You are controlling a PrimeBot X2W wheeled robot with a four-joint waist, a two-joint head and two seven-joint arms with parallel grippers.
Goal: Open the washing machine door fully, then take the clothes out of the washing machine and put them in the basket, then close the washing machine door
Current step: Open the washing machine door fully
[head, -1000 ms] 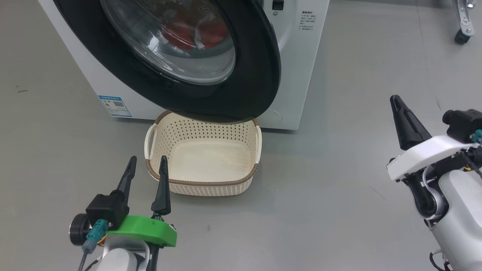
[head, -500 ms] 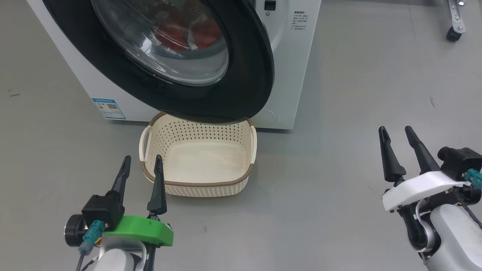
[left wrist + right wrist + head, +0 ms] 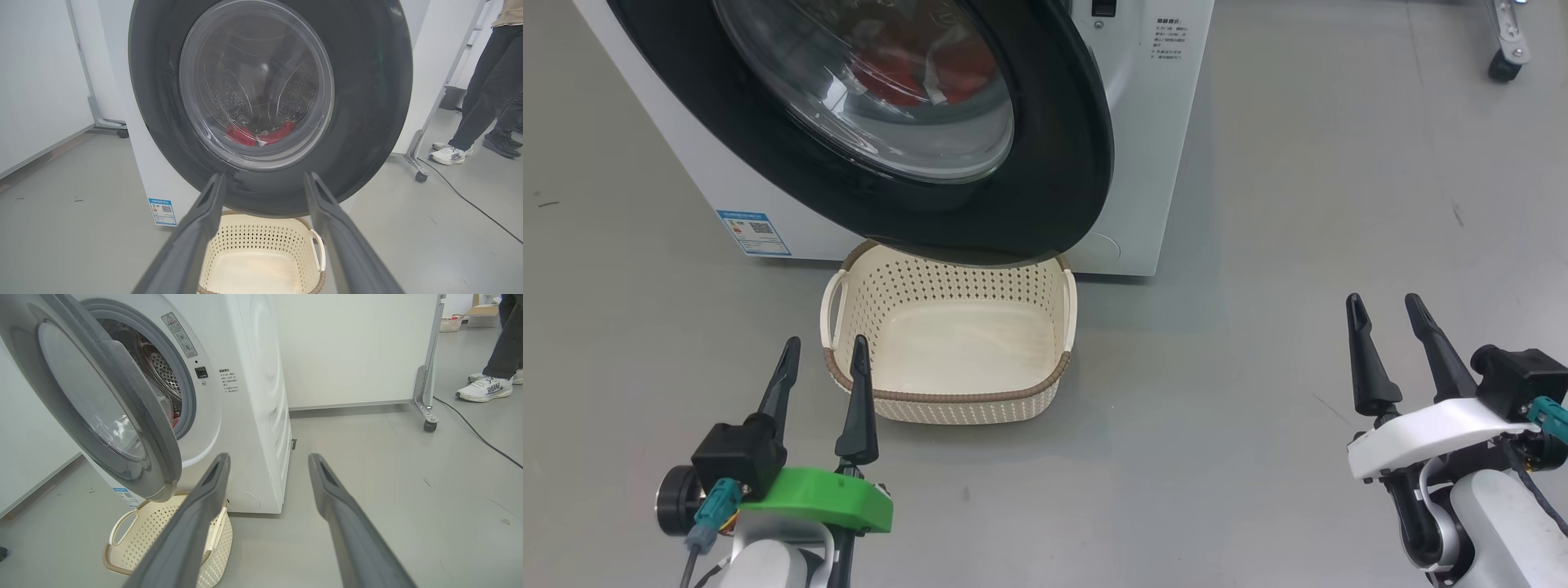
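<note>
Since a second ago my right gripper [image 3: 1382, 304] has dropped toward 4 o'clock of the head view. Its fingers, pressed together then, now stand apart and hold nothing. My left gripper [image 3: 823, 347] sits at 7 o'clock, also spread and empty, just short of the near rim of the basket [image 3: 947, 398]. That basket stands on the floor near the centre with nothing in it, and its far rim lies under the washing machine door [image 3: 1054, 163]. The door, at 12 o'clock, is only part open, hinged on my left with its free edge toward 2 o'clock. I judge the sound move is to get my right fingers behind that free edge and sweep it leftward in a wide arc. Farthest off, the clothes [image 3: 894, 77] lie red and low in the drum of the washing machine [image 3: 1143, 163], seen through the glass.
</note>
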